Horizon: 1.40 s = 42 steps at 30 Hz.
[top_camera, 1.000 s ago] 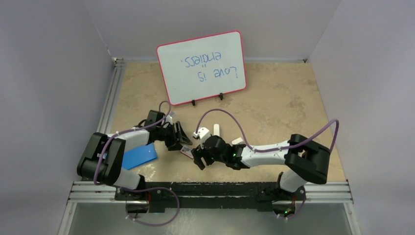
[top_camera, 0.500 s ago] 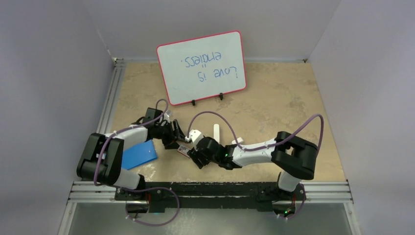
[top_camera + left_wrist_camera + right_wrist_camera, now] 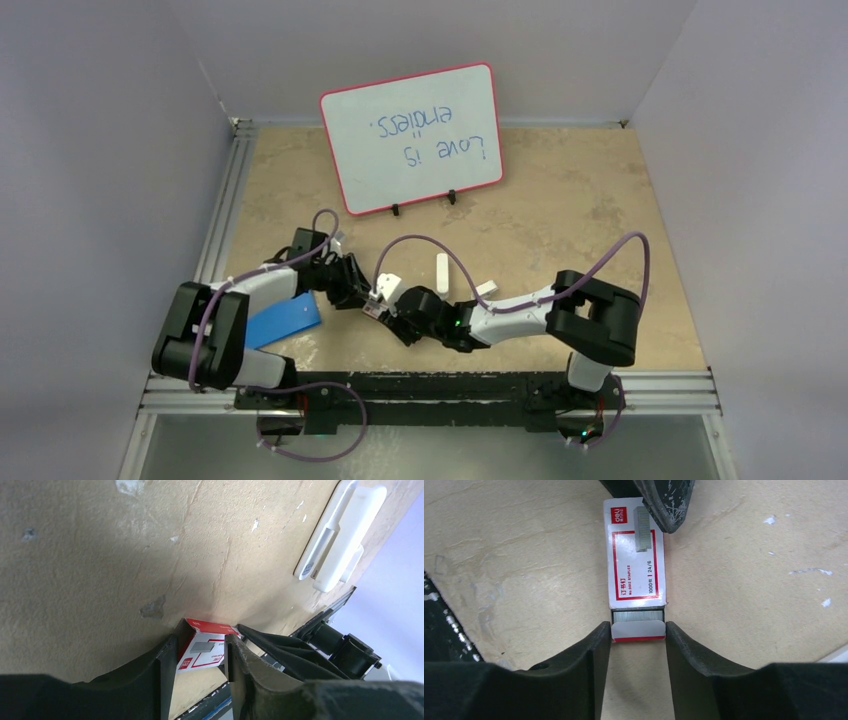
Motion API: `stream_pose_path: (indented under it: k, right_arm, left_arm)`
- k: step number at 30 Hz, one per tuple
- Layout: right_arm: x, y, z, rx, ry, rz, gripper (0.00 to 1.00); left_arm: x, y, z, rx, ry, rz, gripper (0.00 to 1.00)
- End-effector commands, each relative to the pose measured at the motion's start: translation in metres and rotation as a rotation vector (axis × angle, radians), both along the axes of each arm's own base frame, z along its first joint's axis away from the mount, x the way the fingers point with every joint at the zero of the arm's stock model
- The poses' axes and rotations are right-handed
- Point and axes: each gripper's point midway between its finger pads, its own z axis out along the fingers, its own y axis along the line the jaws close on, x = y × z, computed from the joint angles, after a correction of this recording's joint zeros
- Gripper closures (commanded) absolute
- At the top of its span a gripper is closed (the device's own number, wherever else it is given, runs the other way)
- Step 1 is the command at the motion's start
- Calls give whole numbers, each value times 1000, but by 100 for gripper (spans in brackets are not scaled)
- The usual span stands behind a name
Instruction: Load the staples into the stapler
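Observation:
The red staple box (image 3: 377,305) with its white label (image 3: 634,555) lies flat between the two grippers. At its near end the tray shows a strip of silvery staples (image 3: 636,616) behind a white flap. My right gripper (image 3: 638,630) has a fingertip against each side of that tray end. My left gripper (image 3: 200,645) is closing on the box's far end; one of its fingers (image 3: 666,510) stands at the box's far right corner. The slim white stapler (image 3: 441,272) lies apart on the table, also seen in the left wrist view (image 3: 350,520).
A stubby white object (image 3: 485,288) lies right of the stapler. A blue card (image 3: 285,320) lies under the left arm. A red-framed whiteboard (image 3: 410,135) stands at the back. Grey walls enclose the table on three sides.
Both grippers have come in on the staple box and narrowed their jaws around it. The right arm has shifted left toward the box.

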Motion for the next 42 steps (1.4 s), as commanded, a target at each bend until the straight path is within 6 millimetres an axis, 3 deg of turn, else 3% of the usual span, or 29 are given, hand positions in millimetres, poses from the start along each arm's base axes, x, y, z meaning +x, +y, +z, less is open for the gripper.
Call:
stream_pose_path:
  k: [1,4,8,12,19,28,31,34,37,42]
  right_arm:
    - [-12,11,3,4,-4,127,56]
    - [-22,14,0,-2,26,190,60]
    - [-19,13,-1,-14,17,178,63]
    - [-14,11,-1,-16,13,128,63]
    - [-11,11,-5,-20,10,113,55]
    - [-21,23,-7,-76,-18,316,61]
    - [-10,27,-9,-130,-59,348,61]
    - [1,19,-19,-198,-54,366,60]
    - [-2,9,-23,-206,-72,442,56]
    - [-12,8,-6,-139,-124,563,44]
  left_arm:
    - [1,7,4,32,-53,1,63]
    - [-2,9,6,34,-59,9,67]
    - [-3,6,5,18,-54,0,76]
    - [-8,6,0,11,-38,1,79]
    - [-17,4,1,-19,-28,10,78]
    - [-25,7,3,-23,-34,52,74]
    - [-24,11,3,-2,-40,66,74]
    - [-21,15,4,27,-48,92,73]
    - [-21,18,5,36,-53,116,71]
    - [-29,18,4,18,-48,128,62]
